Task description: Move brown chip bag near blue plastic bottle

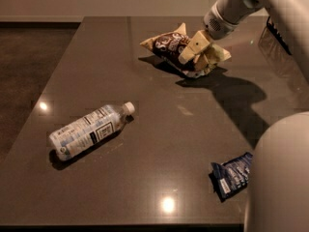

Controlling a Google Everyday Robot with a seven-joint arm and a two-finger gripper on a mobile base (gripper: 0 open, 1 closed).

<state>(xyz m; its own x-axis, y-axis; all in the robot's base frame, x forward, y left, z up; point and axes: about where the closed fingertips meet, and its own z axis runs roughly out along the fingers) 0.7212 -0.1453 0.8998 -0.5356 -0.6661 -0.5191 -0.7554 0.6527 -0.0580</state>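
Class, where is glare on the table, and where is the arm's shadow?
Camera view: glare spots on the table near its front edge and left of the blue plastic bottle; shadow falls right of the brown chip bag, where the gripper is.

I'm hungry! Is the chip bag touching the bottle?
Apart. Camera view shows table between brown chip bag and blue plastic bottle; gripper is at the bag.

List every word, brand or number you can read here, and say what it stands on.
Nothing can be read for certain.
On the brown chip bag: white script lettering on the dark centre, too blurred to read.
On the blue plastic bottle: a white and black label with print, too small to read.
On the dark blue packet: pale print, too blurred to read.
On the gripper, at the bag's right end: no text visible.
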